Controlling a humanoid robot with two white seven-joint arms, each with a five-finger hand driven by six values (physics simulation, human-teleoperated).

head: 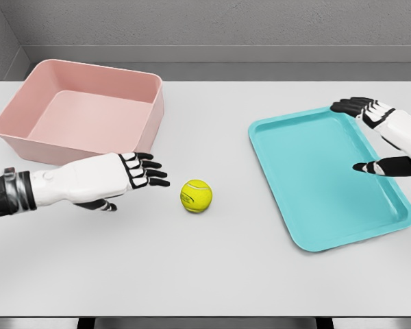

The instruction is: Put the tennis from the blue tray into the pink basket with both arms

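Note:
A yellow-green tennis ball (196,196) lies on the white table between the two containers, outside the blue tray (308,219). My left hand (142,177) hovers just left of the ball, fingers stretched toward it and holding nothing. The pink basket (27,140) stands at the back left, behind that hand, with nothing inside. My right hand (371,137) hangs over the tray's right side, fingers and thumb spread apart and holding nothing.
The table's front edge (205,317) runs along the bottom of the view. A grey wall rises behind the table.

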